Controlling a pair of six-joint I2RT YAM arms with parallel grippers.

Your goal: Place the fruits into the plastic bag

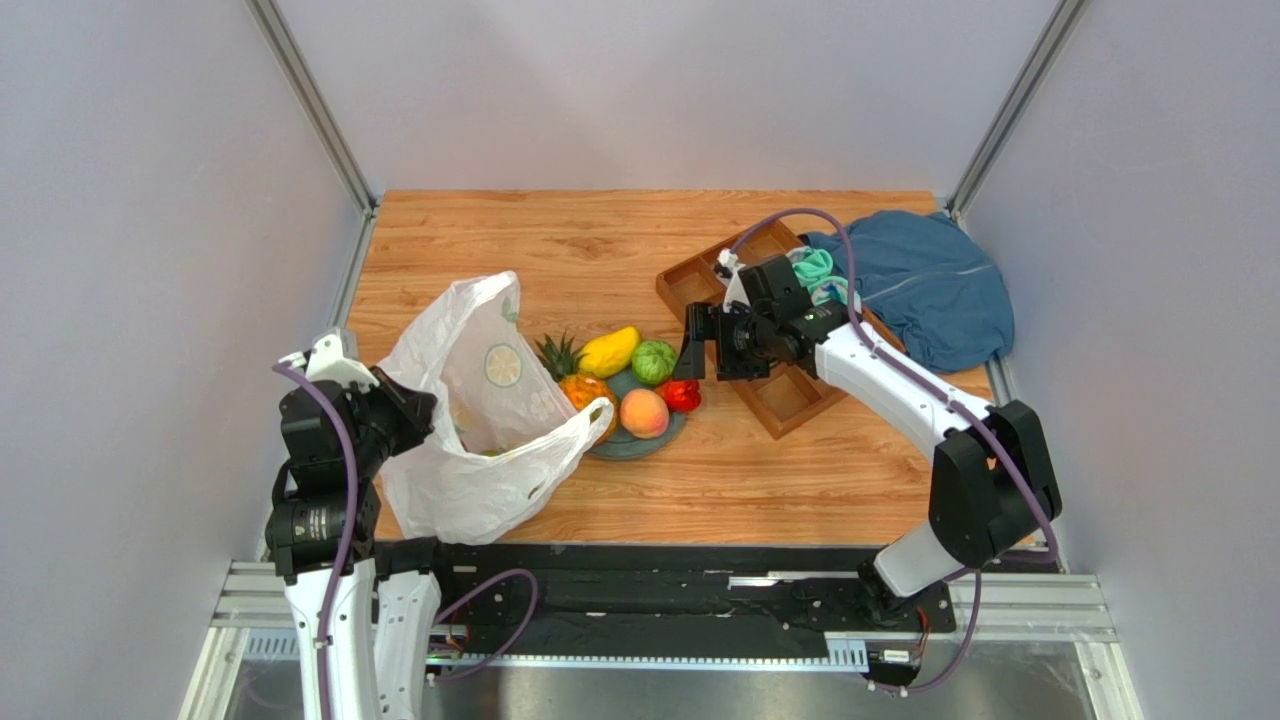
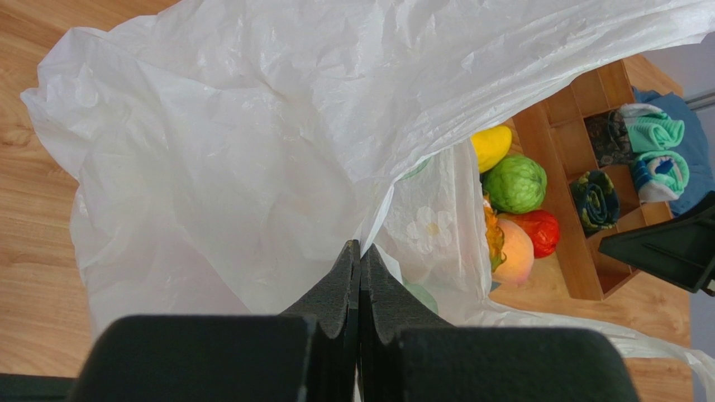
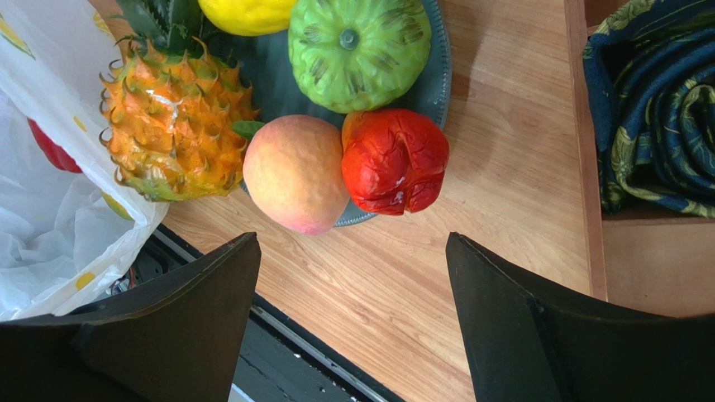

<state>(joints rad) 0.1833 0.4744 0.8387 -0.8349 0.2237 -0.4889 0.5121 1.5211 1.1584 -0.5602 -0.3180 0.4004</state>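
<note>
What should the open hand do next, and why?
Probably lower the right gripper onto the red fruit and close. Its jaws are open with that fruit just ahead on the plate, and the left gripper holds the bag open.

Here's the desk [image 1: 601, 248], a warm wooden top with its grain running side to side. At the left, near the front edge, the white plastic bag [image 1: 481, 450] slumps onto the wood with its mouth turned to the right. Right beside it, around the middle, sits a dark teal plate [image 3: 442, 79], and the bag's edge overlaps it in the top view. Over on the right a wooden compartment tray [image 1: 694, 282] lies at an angle, well apart from the bag and near the plate, and a blue cloth [image 1: 939, 293] is heaped at the back right corner, up against the tray's far side.
</note>
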